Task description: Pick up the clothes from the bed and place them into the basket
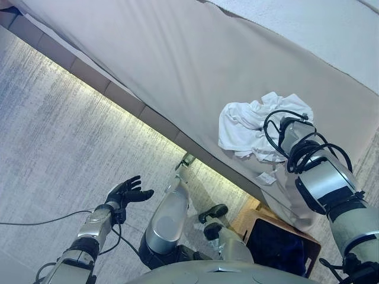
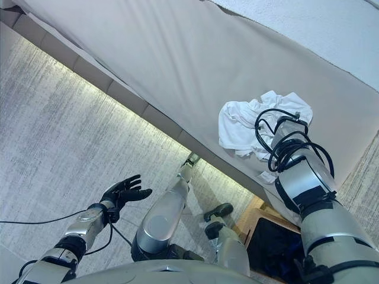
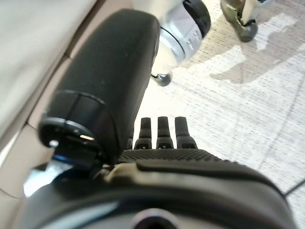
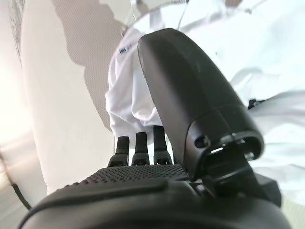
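Right hand (image 4: 143, 157) is reaching over the white shirt (image 1: 246, 127) on the bed (image 1: 195, 53), fingers straight, gripping nothing. Left hand (image 1: 126, 192) is hanging open above the floor (image 1: 53, 136).

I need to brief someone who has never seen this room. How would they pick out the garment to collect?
Start at the wide beige bed that runs across the scene. Near its floor-side edge, above the brown basket with a dark lining, lies a crumpled white cloth garment, with the right hand open over it. It is the only loose, wrinkled thing on the smooth cover.
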`<state>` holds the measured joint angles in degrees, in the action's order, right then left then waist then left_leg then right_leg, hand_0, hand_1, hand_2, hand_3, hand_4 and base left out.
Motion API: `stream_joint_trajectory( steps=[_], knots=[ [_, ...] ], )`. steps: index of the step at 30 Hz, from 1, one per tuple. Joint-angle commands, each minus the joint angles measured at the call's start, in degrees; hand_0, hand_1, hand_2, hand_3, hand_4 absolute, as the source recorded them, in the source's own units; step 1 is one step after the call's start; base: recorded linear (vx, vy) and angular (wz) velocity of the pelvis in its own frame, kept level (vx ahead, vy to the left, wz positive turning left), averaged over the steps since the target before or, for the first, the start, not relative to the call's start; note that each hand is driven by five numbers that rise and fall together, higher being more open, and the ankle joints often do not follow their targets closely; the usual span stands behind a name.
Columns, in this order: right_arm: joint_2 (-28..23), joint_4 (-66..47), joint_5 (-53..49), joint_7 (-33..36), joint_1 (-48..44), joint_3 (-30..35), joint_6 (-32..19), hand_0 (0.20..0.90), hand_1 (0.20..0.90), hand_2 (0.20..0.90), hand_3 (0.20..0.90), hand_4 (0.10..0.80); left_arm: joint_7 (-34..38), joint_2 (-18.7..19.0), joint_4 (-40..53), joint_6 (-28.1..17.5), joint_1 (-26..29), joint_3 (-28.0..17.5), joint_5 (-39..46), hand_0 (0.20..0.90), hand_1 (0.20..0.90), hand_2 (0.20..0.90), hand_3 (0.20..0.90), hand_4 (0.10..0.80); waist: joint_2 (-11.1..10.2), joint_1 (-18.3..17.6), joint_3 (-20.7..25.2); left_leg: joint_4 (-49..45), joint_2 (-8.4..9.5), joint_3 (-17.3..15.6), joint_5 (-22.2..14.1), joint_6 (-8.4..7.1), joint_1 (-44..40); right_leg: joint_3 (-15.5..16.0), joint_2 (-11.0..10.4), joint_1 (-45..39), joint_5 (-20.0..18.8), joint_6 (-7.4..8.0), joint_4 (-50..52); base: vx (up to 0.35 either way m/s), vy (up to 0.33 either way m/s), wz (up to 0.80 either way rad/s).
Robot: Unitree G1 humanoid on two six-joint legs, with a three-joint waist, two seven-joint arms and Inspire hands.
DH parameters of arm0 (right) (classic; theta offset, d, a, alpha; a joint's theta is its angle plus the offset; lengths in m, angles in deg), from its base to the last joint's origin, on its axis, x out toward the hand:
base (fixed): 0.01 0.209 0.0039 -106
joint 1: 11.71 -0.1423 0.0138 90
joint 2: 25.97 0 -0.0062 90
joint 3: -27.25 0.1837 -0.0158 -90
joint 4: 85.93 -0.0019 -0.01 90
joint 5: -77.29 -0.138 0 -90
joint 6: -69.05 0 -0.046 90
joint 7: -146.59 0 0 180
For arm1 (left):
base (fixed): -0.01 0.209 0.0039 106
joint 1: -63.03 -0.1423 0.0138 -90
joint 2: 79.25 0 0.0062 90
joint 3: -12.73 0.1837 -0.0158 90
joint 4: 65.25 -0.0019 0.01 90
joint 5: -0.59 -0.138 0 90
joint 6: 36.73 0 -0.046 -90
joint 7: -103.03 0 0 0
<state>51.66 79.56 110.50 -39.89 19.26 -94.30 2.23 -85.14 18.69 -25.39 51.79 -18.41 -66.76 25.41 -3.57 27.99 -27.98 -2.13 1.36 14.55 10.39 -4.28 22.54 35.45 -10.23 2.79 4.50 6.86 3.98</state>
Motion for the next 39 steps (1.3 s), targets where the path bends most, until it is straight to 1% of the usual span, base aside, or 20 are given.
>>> stream_joint_trajectory(
  steps=[1, 3, 4, 5, 7, 8, 9, 10, 11, 12, 13, 17, 18, 23, 27, 30, 32, 37, 38, 39],
  knots=[
    [-2.8, -5.2, -7.4, 14.8, -4.8, 0.4, -4.7, 0.300, 0.300, 0.300, 0.200, 0.100, 0.4, -0.3, 1.0, -2.5, -0.1, 3.0, 1.1, 0.900, 0.900, 0.900, 0.900, 0.800, 2.1, 0.7, -1.8, 0.8, 1.68, -4.9, -6.6, 5.01, -3.0, -3.2, -1.6, 4.9, -2.1, -1.07, 7.0, -0.030, 0.006, -0.05],
    [-2.9, -9.5, -12.1, 22.3, -5.6, 1.6, -8.0, 0.300, 0.300, 0.300, 0.200, 0.100, 0.9, -0.7, 0.8, -3.1, -0.5, 3.3, 1.8, 0.900, 0.900, 0.900, 0.900, 0.800, 2.2, -0.2, -1.8, 0.2, 1.33, -5.5, -7.2, 4.83, -3.1, -3.7, -1.6, 5.3, -2.3, -0.98, 7.1, -0.039, 0.022, -0.09],
    [-3.0, -14.5, -15.9, 28.7, -5.9, 2.8, -10.9, 0.300, 0.300, 0.300, 0.200, 0.100, 1.3, -0.9, 0.8, -3.5, -1.2, 3.3, 2.5, 0.900, 0.900, 0.900, 0.900, 0.800, 2.1, -1.1, -1.8, -0.2, 0.91, -6.1, -7.6, 4.75, -3.4, -4.4, -1.4, 5.7, -2.5, -0.96, 7.3, -0.046, 0.032, -0.13],
    [-3.4, -20.6, -17.9, 31.8, -5.7, 3.5, -10.9, 0.300, 0.300, 0.300, 0.200, 0.100, 1.7, -1.2, 0.6, -3.8, -1.7, 2.9, 3.0, 0.900, 0.900, 0.900, 0.900, 0.800, 1.9, -2.0, -1.8, -0.5, 0.58, -6.7, -8.1, 4.69, -3.6, -5.1, -1.2, 5.8, -2.5, -0.98, 7.2, -0.053, 0.044, -0.20],
    [-4.0, -31.2, -21.8, 38.6, -4.0, 6.2, -13.8, 0.300, 0.300, 0.300, 0.200, 0.100, 2.2, -1.9, -0.2, -4.7, -2.7, 1.8, 3.6, 0.900, 0.900, 0.900, 0.900, 0.800, 1.3, -3.9, -1.8, -1.0, -0.17, -8.2, -9.0, 4.66, -4.3, -6.6, -0.6, 6.0, -2.5, -1.07, 7.1, -0.049, 0.039, -0.34],
    [-4.2, -35.1, -22.0, 39.7, -3.1, 7.8, -14.2, 0.300, 0.300, 0.300, 0.200, 0.100, 2.4, -2.1, -0.6, -4.9, -2.9, 1.3, 3.8, 0.900, 0.900, 0.900, 0.900, 0.800, 0.9, -4.5, -1.8, -1.0, -0.42, -8.8, -9.4, 4.70, -4.9, -7.3, -0.3, 5.9, -2.5, -1.10, 6.9, -0.029, 0.004, -0.44],
    [-4.2, -39.0, -22.1, 43.0, -2.2, 10.1, -17.3, 0.300, 0.300, 0.300, 0.200, 0.100, 2.5, -2.5, -1.3, -5.4, -3.2, 0.7, 3.9, 0.900, 0.900, 0.900, 0.900, 0.800, 0.6, -5.4, -1.8, -1.0, -0.70, -9.5, -9.8, 4.76, -5.7, -8.1, 0.1, 5.5, -2.4, -1.13, 6.6, -0.013, -0.008, -0.36],
    [-4.1, -40.2, -22.2, 43.4, -1.9, 11.0, -17.7, 0.300, 0.300, 0.300, 0.200, 0.100, 2.5, -2.5, -1.5, -5.6, -3.4, 0.6, 3.9, 0.900, 0.900, 0.900, 0.900, 0.800, 0.4, -5.6, -1.8, -1.1, -0.79, -9.7, -10.0, 4.78, -6.0, -8.4, 0.3, 5.3, -2.4, -1.14, 6.4, 0.001, -0.028, -0.34],
    [-4.3, -46.4, -21.7, 44.9, -1.0, 13.6, -18.6, 0.300, 0.300, 0.300, 0.200, 0.100, 2.3, -2.8, -2.5, -5.7, -3.5, -0.4, 3.7, 0.900, 0.900, 0.900, 0.900, 0.800, 0.0, -6.6, -1.6, -0.9, -1.12, -10.6, -10.7, 4.79, -7.6, -9.4, 0.9, 4.1, -2.1, -1.18, 5.6, 0.017, -0.044, -0.27],
    [-4.4, -48.6, -21.6, 46.5, -0.7, 14.6, -19.7, 0.300, 0.300, 0.300, 0.200, 0.100, 2.2, -2.8, -3.1, -5.9, -3.7, -0.6, 3.5, 0.900, 0.900, 0.900, 0.900, 0.800, -0.3, -7.0, -1.1, -0.8, -1.27, -10.9, -11.1, 4.80, -8.3, -9.9, 1.3, 3.6, -1.9, -1.25, 5.3, 0.023, -0.052, -0.30],
    [-4.5, -49.3, -21.5, 47.0, -0.6, 15.0, -20.1, 0.300, 0.300, 0.300, 0.200, 0.100, 2.1, -2.9, -3.3, -6.0, -3.8, -0.6, 3.4, 0.900, 0.900, 0.900, 0.900, 0.800, -0.3, -7.1, -1.0, -0.8, -1.32, -11.0, -11.2, 4.82, -8.6, -10.0, 1.4, 3.4, -1.8, -1.30, 5.2, 0.069, -0.085, -0.23],
    [-7.1, -57.7, -20.7, 50.7, 1.8, 18.1, -19.7, 0.300, 0.300, 0.300, 0.200, 0.100, 1.1, -2.7, -4.7, -5.5, -5.7, -1.8, 0.9, 0.900, 0.900, 0.900, 0.900, 0.800, -1.3, -8.3, 2.8, 0.1, -1.96, -11.8, -12.2, 4.66, -12.2, -10.9, 2.5, 0.1, -1.3, -1.74, 3.2, 0.072, -0.091, -0.18],
    [-7.5, -58.3, -20.4, 51.0, 2.2, 18.4, -19.8, 0.300, 0.300, 0.300, 0.200, 0.100, 1.0, -2.6, -4.8, -5.5, -5.9, -1.7, 0.7, 0.900, 0.900, 0.900, 0.900, 0.800, -1.3, -8.4, 3.0, 0.0, -1.78, -12.2, -10.9, 4.99, -11.8, -10.3, 2.3, 0.2, -2.4, -2.15, 2.8, 0.003, -0.050, -0.21],
    [-11.8, -67.1, -18.7, 53.3, 8.7, 23.1, -20.0, 0.300, 0.300, 0.300, 0.200, 0.100, 1.1, -3.6, -6.4, -4.9, -8.9, -2.7, -3.6, 0.900, 0.900, 0.900, 0.900, 0.800, -2.6, -10.7, 8.9, 2.7, -2.20, -13.8, -11.2, 4.74, -16.5, -11.9, 4.0, -3.6, -2.1, -1.82, -0.4, 0.064, -0.087, -0.13],
    [-14.5, -72.0, -18.1, 54.1, 12.2, 26.4, -19.9, 0.300, 0.300, 0.300, 0.200, 0.100, 1.9, -4.6, -8.7, -3.3, -9.9, -3.7, -7.1, 0.900, 0.900, 0.900, 0.900, 0.800, -3.1, -13.0, 13.2, 4.4, -2.47, -15.5, -11.5, 4.51, -19.9, -13.1, 4.6, -5.7, -2.0, -1.79, -2.0, 0.043, -0.055, -0.22],
    [-16.8, -74.4, -19.1, 54.6, 14.3, 28.2, -20.2, 0.300, 0.300, 0.300, 0.200, 0.100, 2.2, -5.2, -10.5, -1.8, -10.2, -3.9, -9.3, 0.900, 0.900, 0.900, 0.900, 0.800, -2.8, -15.1, 16.3, 5.6, -2.63, -17.0, -11.5, 4.26, -22.4, -14.5, 4.8, -7.0, -2.1, -1.87, -3.1, 0.036, -0.008, -0.26],
    [-19.7, -75.7, -20.3, 54.6, 15.0, 29.7, -19.4, 0.300, 0.300, 0.300, 0.200, 0.100, 2.3, -5.7, -12.1, -0.6, -9.9, -3.9, -10.0, 0.900, 0.900, 0.900, 0.900, 0.800, -2.0, -17.5, 19.4, 6.6, -2.71, -18.5, -11.6, 3.89, -24.4, -16.0, 5.0, -7.9, -2.2, -1.95, -3.9, 0.006, 0.003, -0.32],
    [-23.4, -76.0, -21.4, 54.8, 16.3, 32.3, -18.8, 0.300, 0.300, 0.300, 0.200, 0.100, 2.1, -6.6, -13.0, 0.7, -9.2, -3.9, -10.4, 0.900, 0.900, 0.900, 0.900, 0.800, -0.6, -20.8, 22.4, 7.1, -2.59, -20.4, -11.9, 3.61, -26.5, -18.1, 5.2, -8.5, -2.3, -2.25, -4.7, -0.021, 0.014, -0.28],
    [-24.3, -75.4, -22.2, 54.6, 17.4, 33.5, -18.9, 0.300, 0.300, 0.300, 0.200, 0.100, 2.1, -6.7, -13.2, 0.9, -8.8, -3.7, -10.1, 0.900, 0.900, 0.900, 0.900, 0.800, -0.3, -22.2, 23.1, 7.1, -2.64, -21.4, -12.3, 3.51, -27.4, -19.0, 5.3, -9.0, -2.2, -2.40, -5.0, -0.019, -0.016, -0.26],
    [-24.6, -75.1, -22.4, 54.7, 18.0, 34.0, -18.5, 0.300, 0.300, 0.300, 0.200, 0.100, 2.1, -6.8, -13.1, 1.0, -8.7, -3.6, -10.3, 0.900, 0.900, 0.900, 0.900, 0.800, -0.2, -22.6, 23.4, 7.1, -2.66, -21.8, -12.4, 3.48, -27.6, -19.4, 5.4, -9.0, -2.3, -2.46, -5.2, -0.024, -0.051, -0.37]
  ],
)
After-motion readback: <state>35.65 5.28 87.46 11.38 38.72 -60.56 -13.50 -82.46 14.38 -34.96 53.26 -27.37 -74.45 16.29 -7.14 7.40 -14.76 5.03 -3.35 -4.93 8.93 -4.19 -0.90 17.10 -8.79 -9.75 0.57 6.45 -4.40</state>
